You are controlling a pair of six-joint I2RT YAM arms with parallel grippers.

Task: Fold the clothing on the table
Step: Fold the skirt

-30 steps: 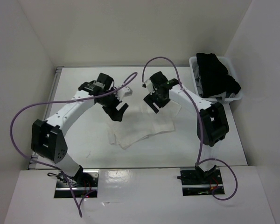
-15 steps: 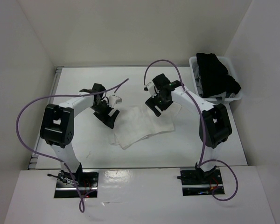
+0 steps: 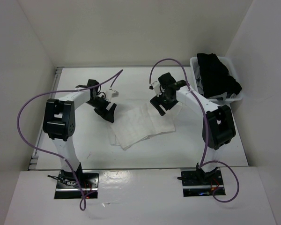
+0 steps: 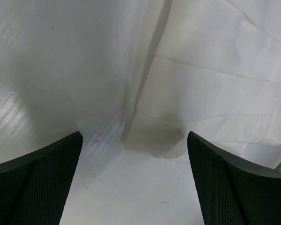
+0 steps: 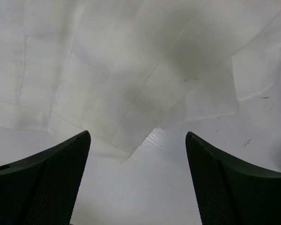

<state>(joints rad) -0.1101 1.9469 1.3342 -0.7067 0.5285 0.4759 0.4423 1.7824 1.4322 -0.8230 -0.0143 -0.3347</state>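
Note:
The clothing [image 3: 143, 124], a white pleated skirt, lies crumpled and partly doubled over in the middle of the table [image 3: 84, 140]. My left gripper [image 3: 107, 110] hangs open at the skirt's left edge. In the left wrist view the gripper [image 4: 134, 140] spans the skirt's corner [image 4: 215, 75], with bare table to the left. My right gripper [image 3: 160, 104] stands open over the skirt's far right part. In the right wrist view the gripper [image 5: 136, 140] frames a notch in the skirt's border [image 5: 107, 70]. Neither gripper holds anything.
A white plastic basket [image 3: 238, 96] with black garments [image 3: 218, 75] stands at the far right of the table. White walls close in the left, back and right sides. Purple cables arc above both arms.
The left arm has come down close to the table, and its gripper has slid left to the skirt's left edge. The right gripper has shifted slightly to the right. Both stayed open.

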